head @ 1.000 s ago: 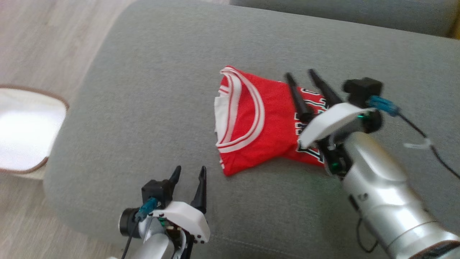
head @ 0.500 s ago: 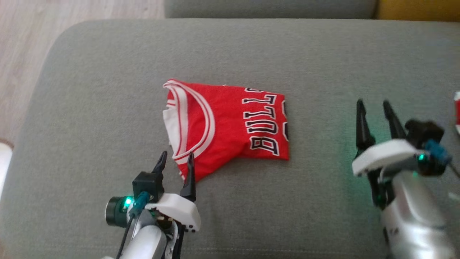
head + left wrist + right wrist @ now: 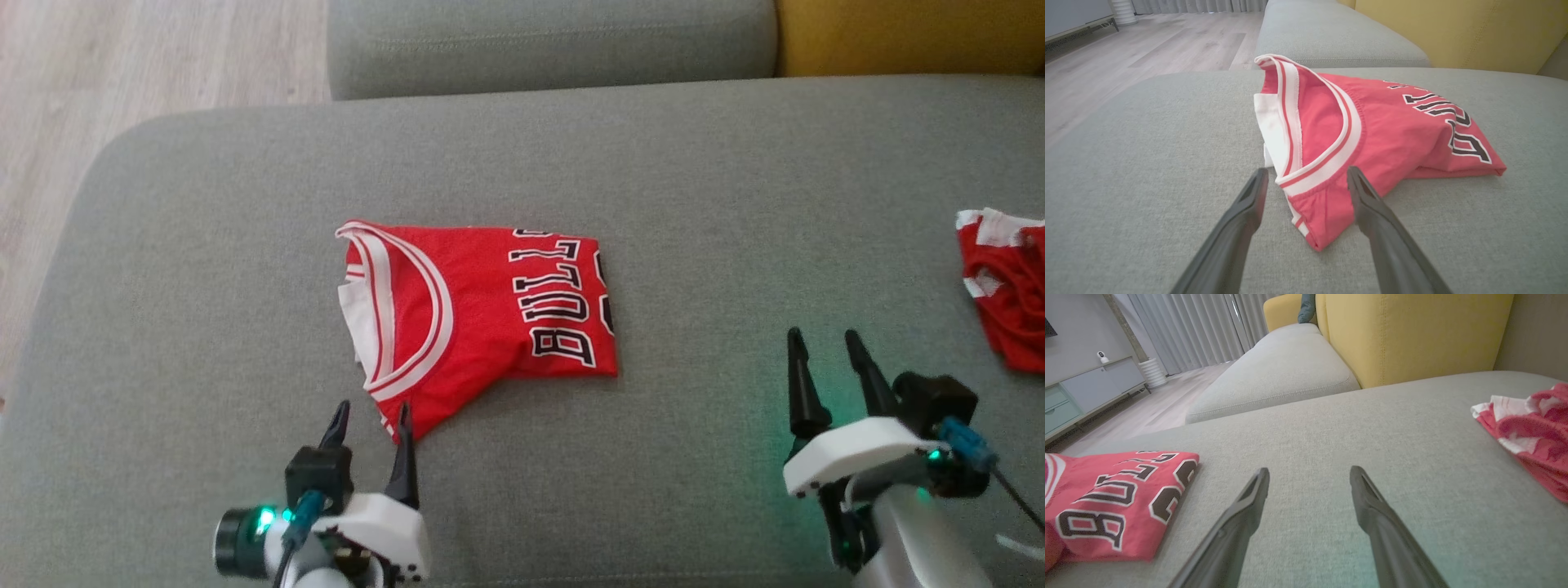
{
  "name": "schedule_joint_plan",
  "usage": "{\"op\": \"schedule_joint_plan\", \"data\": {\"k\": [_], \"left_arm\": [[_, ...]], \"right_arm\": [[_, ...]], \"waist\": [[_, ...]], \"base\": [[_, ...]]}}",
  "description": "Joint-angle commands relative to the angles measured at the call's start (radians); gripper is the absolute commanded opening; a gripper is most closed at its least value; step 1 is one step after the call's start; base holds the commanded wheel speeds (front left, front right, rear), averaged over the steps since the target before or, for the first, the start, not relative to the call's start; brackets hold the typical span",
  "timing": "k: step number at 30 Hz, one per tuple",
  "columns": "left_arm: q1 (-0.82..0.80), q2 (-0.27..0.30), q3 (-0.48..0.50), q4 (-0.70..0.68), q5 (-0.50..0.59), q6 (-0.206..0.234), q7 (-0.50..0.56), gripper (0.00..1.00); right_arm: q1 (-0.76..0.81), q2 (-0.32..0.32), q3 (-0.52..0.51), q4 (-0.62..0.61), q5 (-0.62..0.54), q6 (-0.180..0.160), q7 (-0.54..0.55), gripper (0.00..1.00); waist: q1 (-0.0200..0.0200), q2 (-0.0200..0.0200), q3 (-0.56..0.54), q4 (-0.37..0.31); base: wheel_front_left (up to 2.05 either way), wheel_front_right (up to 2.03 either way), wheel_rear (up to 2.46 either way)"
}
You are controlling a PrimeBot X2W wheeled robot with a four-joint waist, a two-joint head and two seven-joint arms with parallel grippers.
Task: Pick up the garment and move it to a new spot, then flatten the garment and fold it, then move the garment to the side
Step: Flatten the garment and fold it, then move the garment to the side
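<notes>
Right gripper [image 3: 823,336] is pulling back rightward, open, well apart from the jersey [image 3: 482,310] lying crosswise on the sofa [image 3: 694,204]; by the left wrist view, the nearer left gripper [image 3: 1307,171] is gaping just short of its collar corner; by the right's, the jersey [image 3: 1118,498] is lying far left.

The folded garment [image 3: 482,310] lies on the sofa seat [image 3: 694,188], left of the seat's middle. The left gripper [image 3: 373,406] is just before the garment's near left corner. The right gripper [image 3: 822,332] is well to the garment's right, over bare seat. Farther right of the garment lies a second garment [image 3: 1008,286]. Behind the garment is another cushion [image 3: 547,41], and the floor [image 3: 122,65] lies off to its left.
</notes>
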Motion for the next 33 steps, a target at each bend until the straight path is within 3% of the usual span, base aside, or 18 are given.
{"op": "schedule_joint_plan", "data": {"k": [1, 9, 15, 25, 33], "left_arm": [[-0.017, 0.002, 0.046, -0.03, 0.008, 0.008, -0.012, 1.0], [0.009, 0.002, 0.06, -0.036, 0.005, 0.004, -0.012, 1.0], [-0.024, 0.002, 0.044, -0.048, -0.01, 0.0, -0.012, 1.0], [-0.087, 0.002, -0.029, -0.062, -0.036, 0.005, -0.012, 1.0], [-0.093, 0.002, -0.043, -0.074, -0.072, 0.011, -0.012, 1.0]], "right_arm": [[-0.014, 0.004, 0.034, -0.032, 0.014, 0.007, -0.011, 1.0], [0.006, 0.005, 0.072, -0.024, 0.033, 0.007, -0.011, 1.0], [-0.019, 0.005, 0.095, -0.022, 0.034, 0.007, -0.011, 1.0], [-0.146, 0.005, 0.216, 0.046, 0.084, 0.007, -0.011, 1.0], [-0.273, 0.005, 0.231, 0.223, 0.125, 0.007, 0.019, 1.0]], "waist": [[0.0, 0.0, -0.015, -0.007], [0.0, 0.0, -0.033, -0.005], [0.0, 0.0, 0.016, 0.016], [0.0, 0.0, 0.109, 0.142], [0.0, 0.0, 0.144, 0.244]], "base": [[0.0, 0.0, 0.0], [0.0, 0.0, 0.0], [0.0, 0.0, 0.0], [0.0, 0.0, 0.0], [0.0, 0.0, 0.0]]}}
